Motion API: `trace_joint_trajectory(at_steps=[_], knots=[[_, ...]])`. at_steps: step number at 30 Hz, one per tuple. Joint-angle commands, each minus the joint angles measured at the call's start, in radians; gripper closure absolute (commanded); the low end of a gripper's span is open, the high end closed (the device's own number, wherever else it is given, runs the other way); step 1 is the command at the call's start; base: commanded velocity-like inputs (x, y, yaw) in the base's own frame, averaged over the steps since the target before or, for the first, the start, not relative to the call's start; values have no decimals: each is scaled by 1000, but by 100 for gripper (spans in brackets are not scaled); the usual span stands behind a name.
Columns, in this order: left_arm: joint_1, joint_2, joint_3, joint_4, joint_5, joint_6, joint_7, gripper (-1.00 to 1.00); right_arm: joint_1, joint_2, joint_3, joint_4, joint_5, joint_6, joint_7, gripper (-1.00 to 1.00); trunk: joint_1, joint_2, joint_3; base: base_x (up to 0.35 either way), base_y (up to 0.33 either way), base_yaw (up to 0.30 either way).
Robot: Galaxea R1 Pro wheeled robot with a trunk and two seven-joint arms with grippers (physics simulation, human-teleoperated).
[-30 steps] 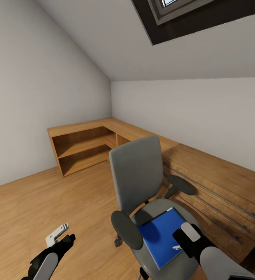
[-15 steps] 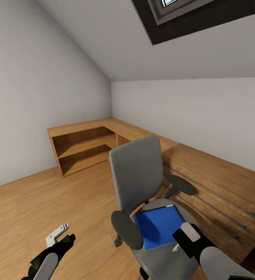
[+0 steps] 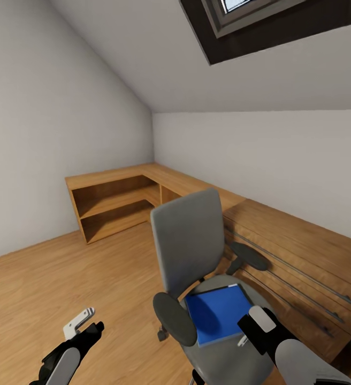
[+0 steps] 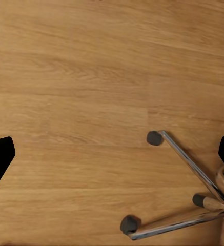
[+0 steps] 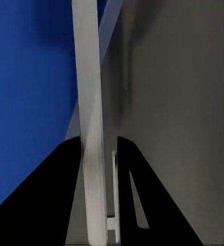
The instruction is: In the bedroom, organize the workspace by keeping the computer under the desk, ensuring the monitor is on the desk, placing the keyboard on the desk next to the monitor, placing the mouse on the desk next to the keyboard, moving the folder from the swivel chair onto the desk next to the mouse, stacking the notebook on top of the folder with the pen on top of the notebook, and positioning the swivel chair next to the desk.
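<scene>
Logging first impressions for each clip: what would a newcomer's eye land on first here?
The bright blue folder lying flat on the grey swivel chair, with the right gripper at its near edge. Behind the chair, a long light-wood cabinet runs along the wall under the sloped ceiling with its dark-framed skylight.

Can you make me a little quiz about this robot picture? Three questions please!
1. True or false: the blue folder lies on the swivel chair seat.
2. What hangs over bare wood floor? A) left claw B) right claw C) the skylight
3. Fill in: the right claw sits at the folder's ____ edge, nearest the robot.

Key: 1 true. 2 A. 3 near.
</scene>
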Motion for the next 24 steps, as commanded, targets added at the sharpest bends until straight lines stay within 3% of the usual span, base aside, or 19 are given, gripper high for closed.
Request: trace_joint_trajectory(at_steps=[1, 11, 16, 19, 22, 24], knots=[[0, 1, -2, -1, 6, 2, 8, -100, 0, 0, -5, -2, -1, 5, -5, 100, -4, 7, 2, 0, 0, 0], [-1, -1, -6, 5, 2, 2, 8, -100, 0, -1, -6, -9, 1, 2, -6, 100, -42, 77, 33, 0, 0, 0], [0, 1, -74, 6, -31, 0, 13, -100, 4, -1, -5, -81, 4, -7, -11, 100, -62, 112, 49, 0, 0, 0], [0, 1, -93, 7, -40, 0, 13, -100, 54, 0, -4, -256, 6, -7, -51, 100, -73, 133, 59, 0, 0, 0], [0, 1, -97, 6, -44, 0, 14, -100, 171, 3, 2, -504, 5, -8, -164, 100, -85, 154, 68, 0, 0, 0], [0, 1, -98, 6, -44, 0, 15, -100, 271, 5, 21, -725, 5, -9, -251, 100, -92, 168, 74, 0, 0, 0]])
